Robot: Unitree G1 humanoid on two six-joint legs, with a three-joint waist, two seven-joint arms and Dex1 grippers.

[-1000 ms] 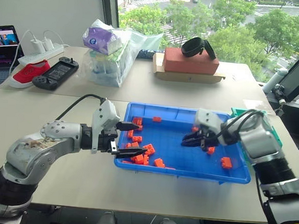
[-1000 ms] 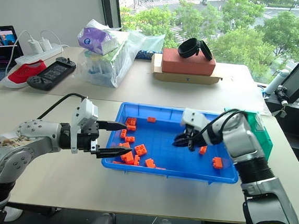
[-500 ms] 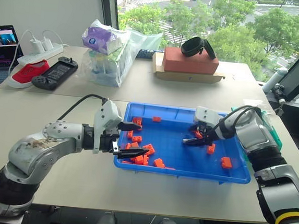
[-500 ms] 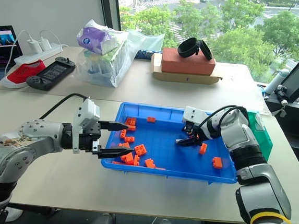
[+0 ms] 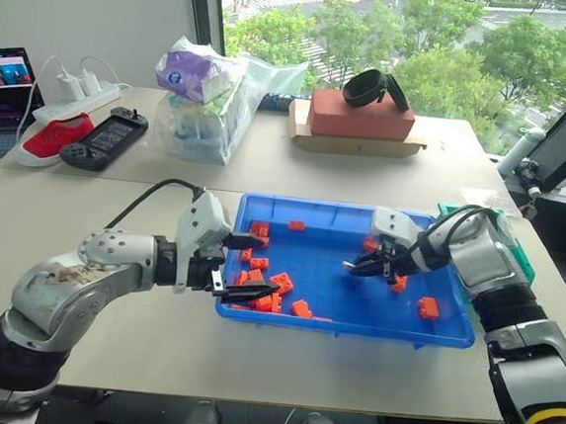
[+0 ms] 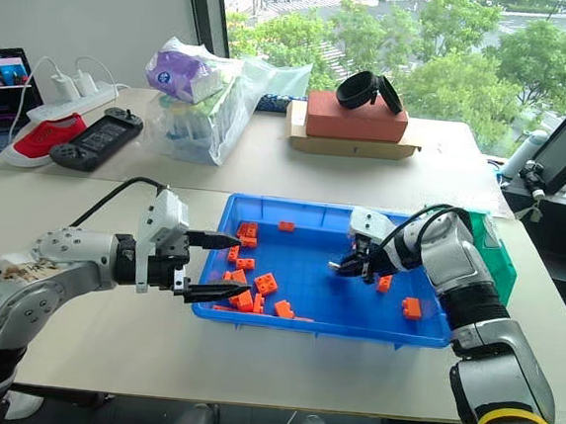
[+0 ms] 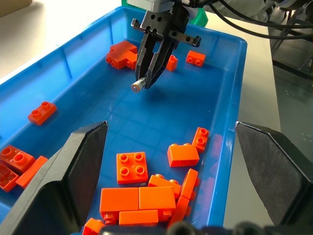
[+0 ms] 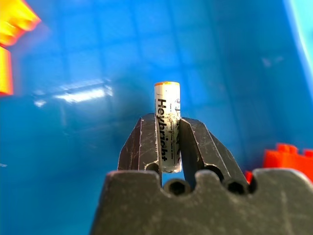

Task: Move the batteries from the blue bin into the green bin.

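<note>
The blue bin (image 5: 352,329) lies in front of me with several orange bricks (image 5: 282,283) scattered in it. My right gripper (image 5: 352,269) hangs low over the bin's right middle, shut on one battery (image 8: 167,127), a small silvery cylinder with black lettering. The battery's end (image 7: 137,86) pokes out past the fingertips, close above the blue floor. At the bin's left rim my left gripper (image 5: 249,266) stands open, pointing across the tray with nothing between its fingers (image 7: 73,171). The green bin (image 6: 493,252) sits just past the blue bin's right end, partly hidden by my right arm.
Along the back of the table stand a brick-red box (image 5: 361,115) with a black strap on top and a plastic bag of goods (image 5: 214,97). A black game controller (image 5: 106,137), a red shoe (image 5: 51,139) and a power strip lie at the far left.
My right gripper moved lower in the bin and shut on a battery. The left arm has stayed where it was.
</note>
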